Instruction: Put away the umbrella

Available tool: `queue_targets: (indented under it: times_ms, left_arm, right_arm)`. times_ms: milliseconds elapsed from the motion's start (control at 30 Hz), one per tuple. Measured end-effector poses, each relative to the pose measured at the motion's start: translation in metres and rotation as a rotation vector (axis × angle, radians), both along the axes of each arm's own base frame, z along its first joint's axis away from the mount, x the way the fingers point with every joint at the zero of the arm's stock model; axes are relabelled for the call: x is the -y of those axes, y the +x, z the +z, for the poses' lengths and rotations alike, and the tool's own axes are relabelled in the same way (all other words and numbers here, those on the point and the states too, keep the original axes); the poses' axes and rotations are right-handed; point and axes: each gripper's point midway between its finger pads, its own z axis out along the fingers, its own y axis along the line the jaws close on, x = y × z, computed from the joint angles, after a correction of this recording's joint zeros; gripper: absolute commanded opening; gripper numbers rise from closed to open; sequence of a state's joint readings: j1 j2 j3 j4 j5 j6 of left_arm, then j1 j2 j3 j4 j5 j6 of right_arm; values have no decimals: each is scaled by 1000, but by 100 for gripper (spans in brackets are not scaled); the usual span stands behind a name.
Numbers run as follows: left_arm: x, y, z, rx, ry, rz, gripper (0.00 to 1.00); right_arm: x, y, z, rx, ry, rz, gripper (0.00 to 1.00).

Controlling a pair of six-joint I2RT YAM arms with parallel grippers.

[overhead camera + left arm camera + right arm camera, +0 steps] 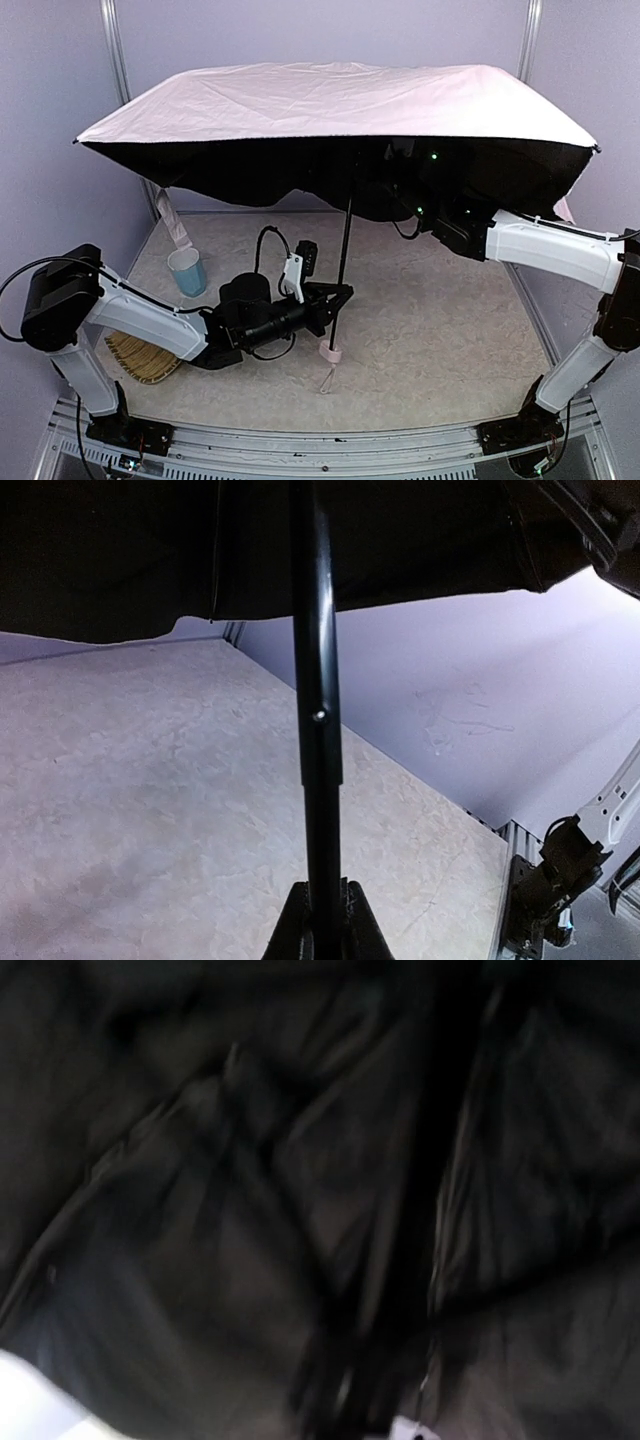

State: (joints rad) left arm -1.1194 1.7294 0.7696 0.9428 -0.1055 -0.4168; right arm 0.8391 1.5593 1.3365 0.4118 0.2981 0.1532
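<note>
Umbrella (340,100) stands open, its thin stiff shaft (318,680) clenched between the left jaws, handle (335,352) just below them, light slippery canopy (250,95) spread above; the right jaws, up under that dark fabric, I cannot tell open or closed, and the rigid shaft looks the surest hold.

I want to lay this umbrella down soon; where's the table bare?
Bare table lies on the right, between the umbrella shaft and the right arm, down to the near edge. The left is crowded: cup, woven basket, left hand gripping the shaft.
</note>
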Motion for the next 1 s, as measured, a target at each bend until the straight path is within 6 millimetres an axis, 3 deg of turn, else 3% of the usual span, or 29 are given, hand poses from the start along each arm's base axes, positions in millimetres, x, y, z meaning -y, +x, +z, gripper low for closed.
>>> queue_targets:
  times_ms: [100, 167, 400, 600, 767, 1000]
  left_arm:
    - [-6, 7, 8, 34, 9, 21, 0]
    - [-7, 8, 7, 45, 20, 27, 0]
    - [-9, 10, 6, 83, 51, 81, 0]
    - [-7, 2, 12, 129, 53, 127, 0]
    - [-6, 2, 10, 141, 60, 151, 0]
    - [-8, 4, 11, 164, 73, 168, 0]
  right_arm:
    - [-3, -1, -2, -4, -16, 13, 31]
    - [-6, -3, -2, 2, -20, 29, 32]
    - [-2, -1, 3, 10, -16, 12, 56]
    - [3, 0, 27, 31, 29, -6, 52]
    - [2, -1, 27, 25, 38, 4, 42]
    - [7, 3, 31, 20, 58, 1, 54]
